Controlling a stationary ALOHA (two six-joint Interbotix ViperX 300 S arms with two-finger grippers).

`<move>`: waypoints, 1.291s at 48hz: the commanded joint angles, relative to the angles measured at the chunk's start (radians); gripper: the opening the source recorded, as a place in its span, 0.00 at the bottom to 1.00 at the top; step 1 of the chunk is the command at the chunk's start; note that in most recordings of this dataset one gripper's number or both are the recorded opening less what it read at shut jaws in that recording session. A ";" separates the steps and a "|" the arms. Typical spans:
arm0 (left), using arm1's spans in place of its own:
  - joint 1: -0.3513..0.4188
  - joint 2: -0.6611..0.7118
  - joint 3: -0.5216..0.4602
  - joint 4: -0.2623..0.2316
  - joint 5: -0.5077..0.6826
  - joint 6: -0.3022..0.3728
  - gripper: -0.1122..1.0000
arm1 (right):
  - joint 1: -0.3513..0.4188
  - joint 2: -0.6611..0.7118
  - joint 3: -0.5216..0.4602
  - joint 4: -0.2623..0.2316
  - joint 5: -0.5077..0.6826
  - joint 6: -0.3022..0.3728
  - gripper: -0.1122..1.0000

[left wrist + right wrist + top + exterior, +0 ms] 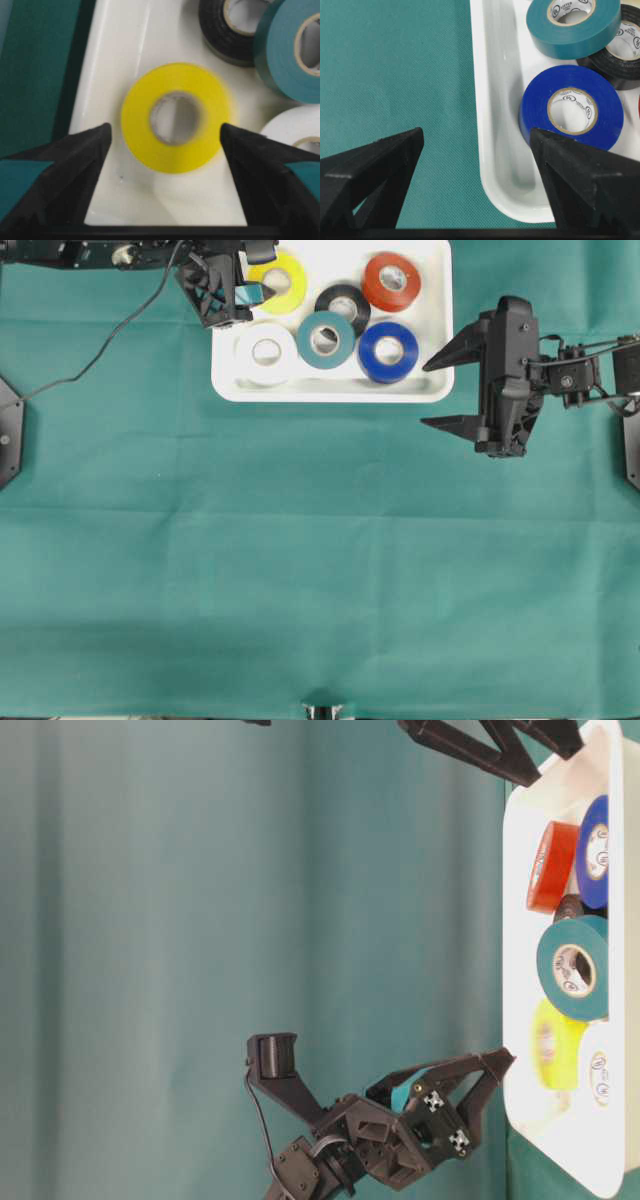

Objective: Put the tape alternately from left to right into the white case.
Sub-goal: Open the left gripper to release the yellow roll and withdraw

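Overhead: white case (330, 390) held all six rolls: yellow roll (278, 283), black roll (343, 306), orange-red roll (391, 281), white roll (266, 352), teal roll (326, 339), blue roll (388, 351). Left gripper (240, 285) hung over the yellow roll; right gripper (440, 392) stood wide beside the case on the green cloth (300, 560).

Left wrist: fingers spread wide either side of the yellow roll, apart from it.

Right wrist: fingers wide, straddling the case rim near blue.

A creased green cloth (300, 570) covers the table, a black cable (110, 335) hanging over it
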 commanded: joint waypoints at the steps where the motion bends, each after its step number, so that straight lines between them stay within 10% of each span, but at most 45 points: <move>1: -0.006 -0.021 -0.017 0.000 -0.009 0.000 0.99 | 0.002 -0.015 -0.008 -0.002 -0.011 0.000 0.82; 46: -0.305 -0.202 0.147 -0.005 -0.011 -0.011 0.99 | 0.002 -0.015 -0.012 -0.002 -0.012 0.000 0.82; 62: -0.430 -0.206 0.156 -0.005 -0.009 -0.173 0.99 | 0.002 -0.015 -0.012 -0.002 -0.011 0.000 0.82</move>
